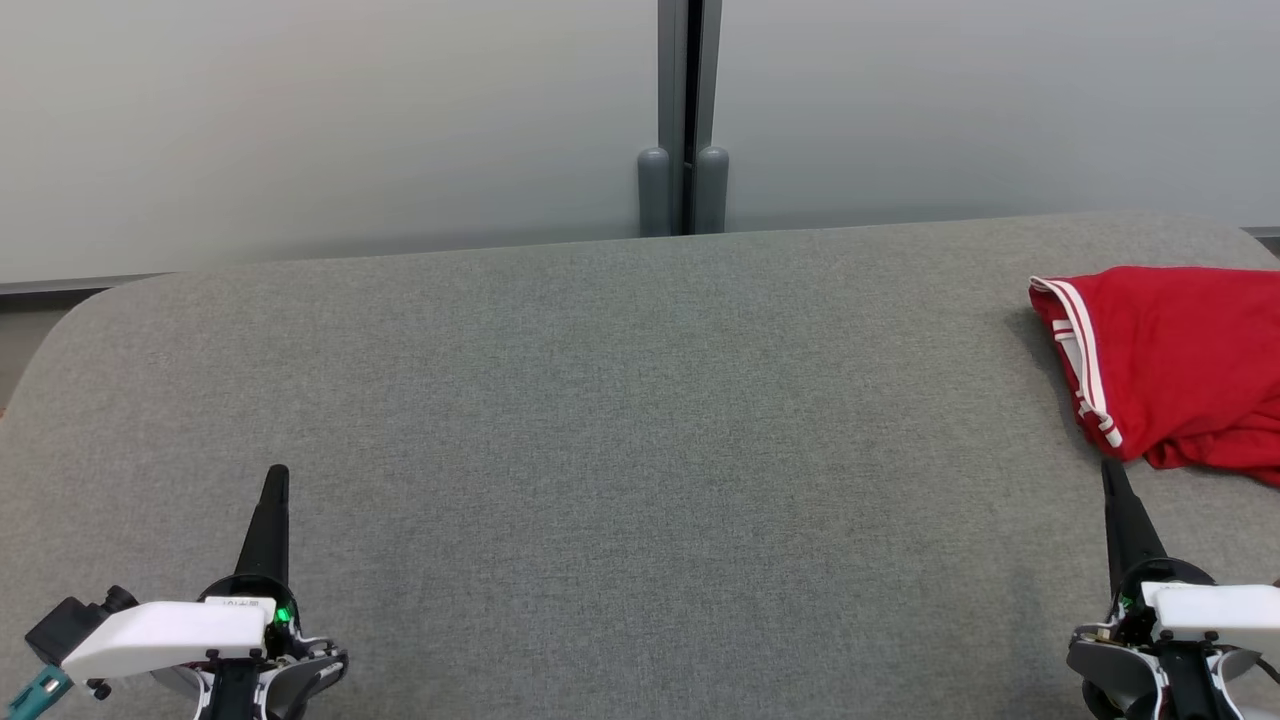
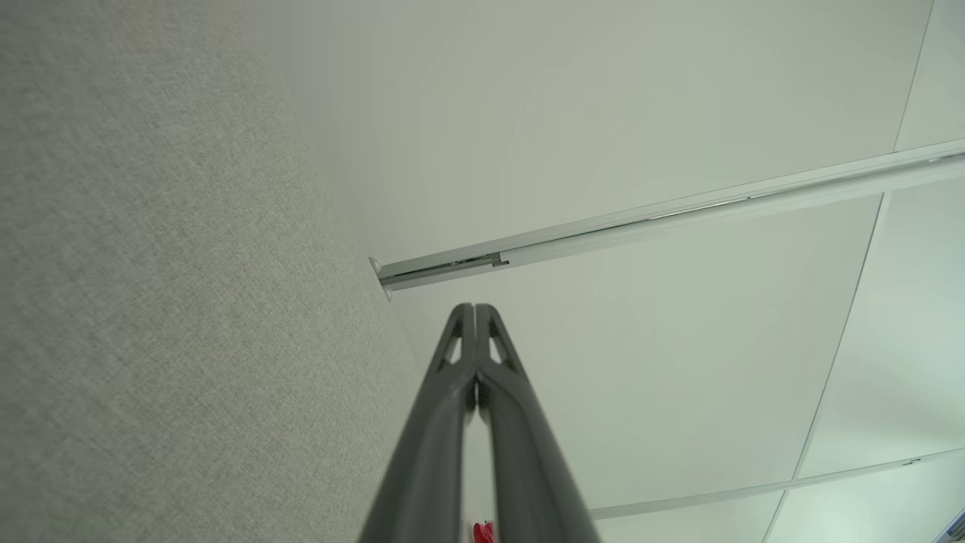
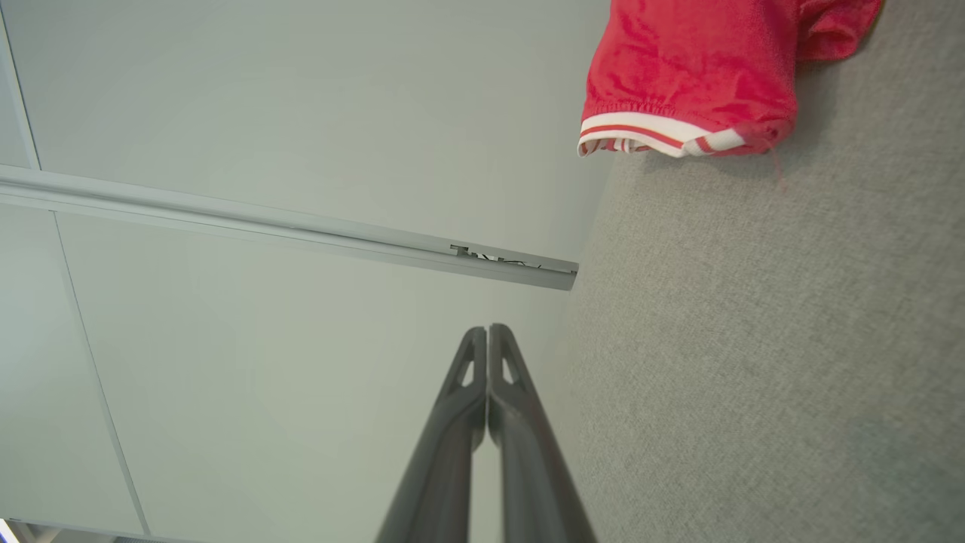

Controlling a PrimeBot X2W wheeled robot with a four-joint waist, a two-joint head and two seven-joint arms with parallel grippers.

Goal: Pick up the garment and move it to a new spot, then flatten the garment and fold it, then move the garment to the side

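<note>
The red garment (image 1: 1170, 370) lies in a compact, mostly smooth bundle at the far right of the grey cloth-covered worktop (image 1: 600, 420). Its white-striped band is turned toward the middle, and part of it runs off the head view's right edge. That fits two stages equally: a garment waiting at the edge to be fetched to a fresh spot, or one already folded, if roughly, and set aside. The bunched near edge leans toward the former in my judgement, but the pictures do not settle it, so no particular move can be named. If a grasp is called for, the right arm is the nearer one. Its fingers would have to part before meeting the cloth, and the band or an edge looks a surer hold than the bulk. The left pincer (image 1: 277, 475) sits low at the near left, well apart from the garment, its two dark fingers pressed together on nothing; the left wrist view shows the tips meeting against bare wall (image 2: 678, 113). The right pincer (image 1: 1108, 468) sits at the near right, fingers likewise together and empty. Its tip is just short of the garment's near edge, close but, as far as I can tell, not touching.
</note>
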